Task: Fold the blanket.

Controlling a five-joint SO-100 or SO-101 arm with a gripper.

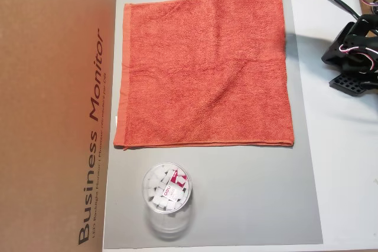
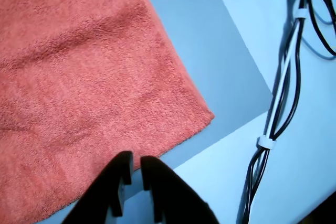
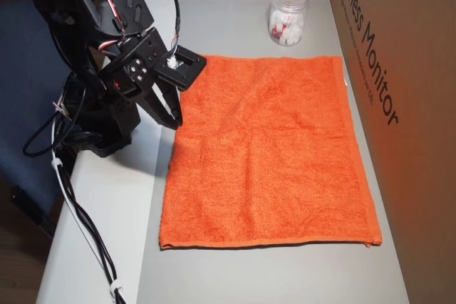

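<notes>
Black tool [image 2: 135, 167] above flat terry blanket [image 2: 79, 87].

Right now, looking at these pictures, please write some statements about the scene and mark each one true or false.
1. The blanket lies flat and unfolded on the grey mat. True.
2. The tool holds a blanket corner. False: its fingers are together, holding nothing.
3. The clear tub stands on the blanket. False: it stands on the mat, apart from the blanket.
4. A cardboard box borders the mat. True.
</notes>
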